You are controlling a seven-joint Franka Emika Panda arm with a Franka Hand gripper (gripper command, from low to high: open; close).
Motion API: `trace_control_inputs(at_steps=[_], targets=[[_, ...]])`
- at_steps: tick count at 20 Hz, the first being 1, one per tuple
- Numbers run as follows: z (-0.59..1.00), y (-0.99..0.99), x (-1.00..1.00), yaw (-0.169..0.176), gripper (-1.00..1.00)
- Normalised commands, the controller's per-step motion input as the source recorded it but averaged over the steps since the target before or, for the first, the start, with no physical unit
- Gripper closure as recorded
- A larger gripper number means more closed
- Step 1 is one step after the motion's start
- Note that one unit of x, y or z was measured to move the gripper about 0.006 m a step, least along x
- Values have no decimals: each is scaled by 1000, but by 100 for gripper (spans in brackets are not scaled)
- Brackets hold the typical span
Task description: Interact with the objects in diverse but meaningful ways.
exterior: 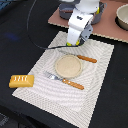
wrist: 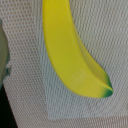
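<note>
- Banana (wrist: pixel 70 55): yellow, green-tipped toy; seen only in wrist view, lying flat on the woven placemat (wrist: pixel 100 30), filling about a quarter of that frame. Judged light, rigid plastic, smooth and prob. slippery; curved, so best taken across the narrower mid-body, not at the tapered tip, where pads would slide off.
- Its stem end is cut off by the frame edge; full length not shown. In ext. view it is hidden under the arm.
- Gripper (exterior: pixel 75 42): held low over the far edge of the mat, directly above the banana. Fingers not visible in wrist view, blurred in ext. view, so spread or pressed together cannot be told; nothing is seen pinched.
- Bun (exterior: pixel 21 80): orange-brown w/ white stripes, at the mat's corner on ext. view's left, well apart from the arm. Likely light, stiff.
- Round beige plate (exterior: pixel 68 66) at mat centre, fork (exterior: pixel 64 80) and knife (exterior: pixel 79 57) either side.
- Cheese and sausage not made out anywhere.
- Grey pots (exterior: pixel 122 16) at far edge, partly cut off.
</note>
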Motion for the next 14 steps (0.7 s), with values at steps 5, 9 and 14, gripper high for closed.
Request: trace_control_inputs(at_steps=[5, 9, 14], targets=[[-246, 34, -383, 74, 100], [-219, 3, -352, 68, 100], [-174, 0, -323, 65, 100]])
